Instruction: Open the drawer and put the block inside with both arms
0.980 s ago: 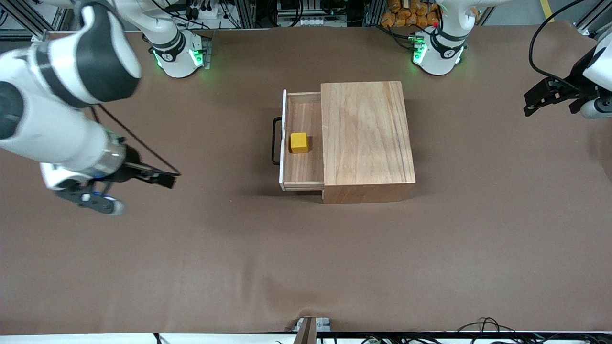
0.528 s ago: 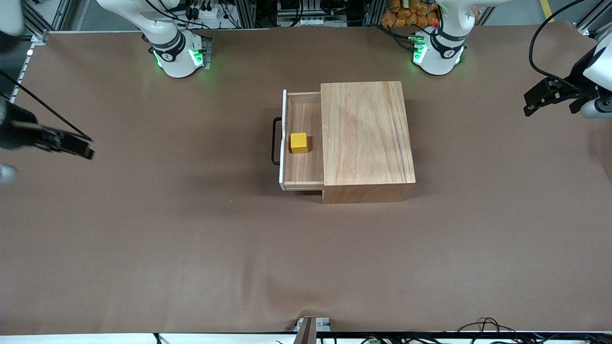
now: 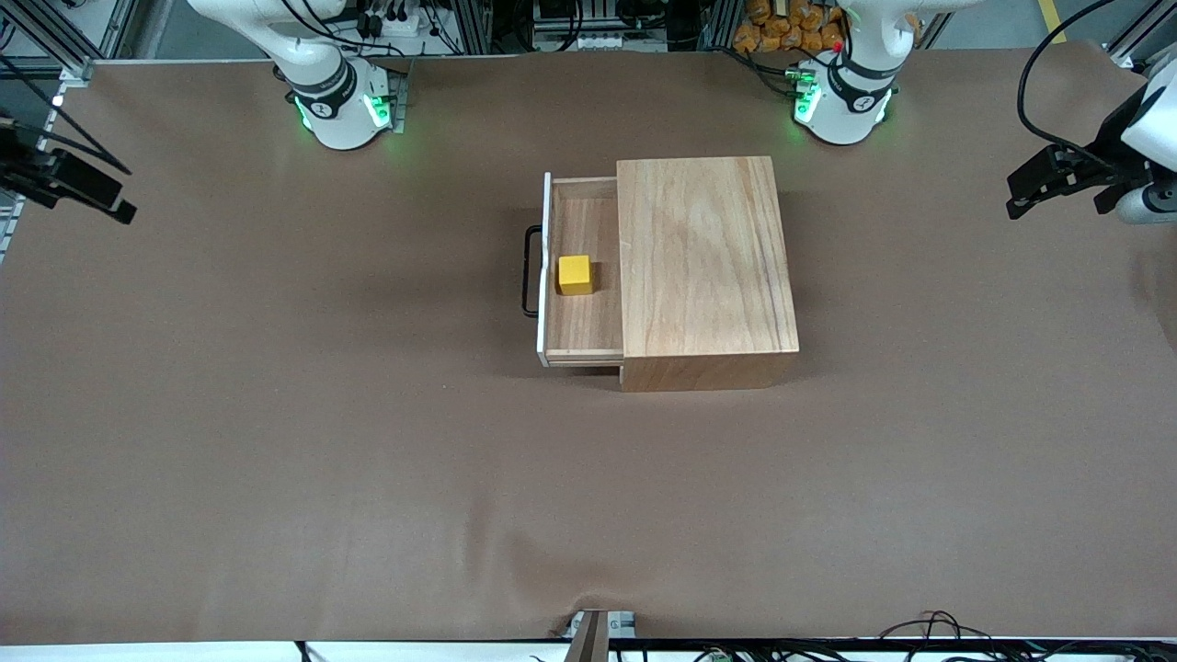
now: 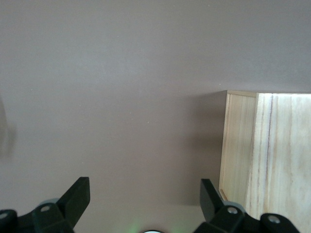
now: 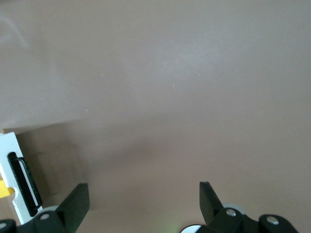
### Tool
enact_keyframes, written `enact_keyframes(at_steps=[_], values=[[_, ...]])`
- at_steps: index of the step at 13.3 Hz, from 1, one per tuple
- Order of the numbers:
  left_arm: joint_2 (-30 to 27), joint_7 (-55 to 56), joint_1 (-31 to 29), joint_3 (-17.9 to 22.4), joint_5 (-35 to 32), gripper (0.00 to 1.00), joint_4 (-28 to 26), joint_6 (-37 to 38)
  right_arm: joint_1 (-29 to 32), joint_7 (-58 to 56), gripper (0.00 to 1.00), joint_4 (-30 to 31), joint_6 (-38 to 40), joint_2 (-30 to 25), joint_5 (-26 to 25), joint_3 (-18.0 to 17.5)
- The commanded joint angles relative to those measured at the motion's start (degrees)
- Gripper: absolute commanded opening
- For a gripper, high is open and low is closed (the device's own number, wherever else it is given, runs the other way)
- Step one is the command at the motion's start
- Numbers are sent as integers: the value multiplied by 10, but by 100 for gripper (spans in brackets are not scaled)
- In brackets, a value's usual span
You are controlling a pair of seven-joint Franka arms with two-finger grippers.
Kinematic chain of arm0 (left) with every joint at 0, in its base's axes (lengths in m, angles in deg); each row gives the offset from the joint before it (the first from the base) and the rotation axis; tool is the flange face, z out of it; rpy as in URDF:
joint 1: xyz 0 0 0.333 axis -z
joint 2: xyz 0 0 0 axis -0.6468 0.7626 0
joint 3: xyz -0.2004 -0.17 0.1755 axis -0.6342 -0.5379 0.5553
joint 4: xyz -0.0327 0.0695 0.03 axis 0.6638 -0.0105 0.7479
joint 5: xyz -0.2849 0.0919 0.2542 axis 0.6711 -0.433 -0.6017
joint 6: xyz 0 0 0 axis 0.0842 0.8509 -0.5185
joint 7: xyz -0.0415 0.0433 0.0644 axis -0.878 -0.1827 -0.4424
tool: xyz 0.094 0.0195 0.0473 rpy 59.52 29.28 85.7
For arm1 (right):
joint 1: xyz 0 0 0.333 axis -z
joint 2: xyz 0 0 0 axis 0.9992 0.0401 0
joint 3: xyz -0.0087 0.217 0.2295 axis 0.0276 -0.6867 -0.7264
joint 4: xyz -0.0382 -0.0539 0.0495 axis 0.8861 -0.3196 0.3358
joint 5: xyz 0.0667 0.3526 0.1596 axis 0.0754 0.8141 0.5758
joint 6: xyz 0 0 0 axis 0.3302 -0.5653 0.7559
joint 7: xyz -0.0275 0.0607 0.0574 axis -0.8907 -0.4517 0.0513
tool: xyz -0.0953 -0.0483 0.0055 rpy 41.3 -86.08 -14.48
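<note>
Block [image 3: 576, 274] sits inside the drawer [image 3: 583, 322], near its white front panel; the drawer is pulled out of the wooden cabinet [image 3: 703, 262] toward the right arm's end of the bench [image 3: 368, 460], its black handle [image 3: 530, 271] untouched; left end effector [image 3: 1016, 195] hangs wide open and holding nothing over the bench's left-arm end; right end effector [image 3: 118, 210] hangs likewise wide and holding nothing over the bench's edge at its own end.
</note>
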Motion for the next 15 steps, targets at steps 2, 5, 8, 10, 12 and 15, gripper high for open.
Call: enact_keyframes(at_steps=[2,5,8,10,12,15], values=[[-11,-7,-6,-2,15,100,2,10,17,-1,100,48,-22,-33,-10,-23],[-6,-7,-6,0,16,100,22,11,17,1,100,31,-25,-23,-17,-23],[-5,-8,-6,0,16,100,23,11,20,-2,100,7,-22,-8,-17,-23],[-6,-9,-7,1,31,100,23,11,18,2,100,7,-22,-7,-16,-23],[-7,-9,-7,13,53,100,22,11,18,-1,100,8,-22,-7,-16,-23],[-6,-7,-6,13,52,100,22,19,17,-3,100,9,-22,-7,-16,-22]])
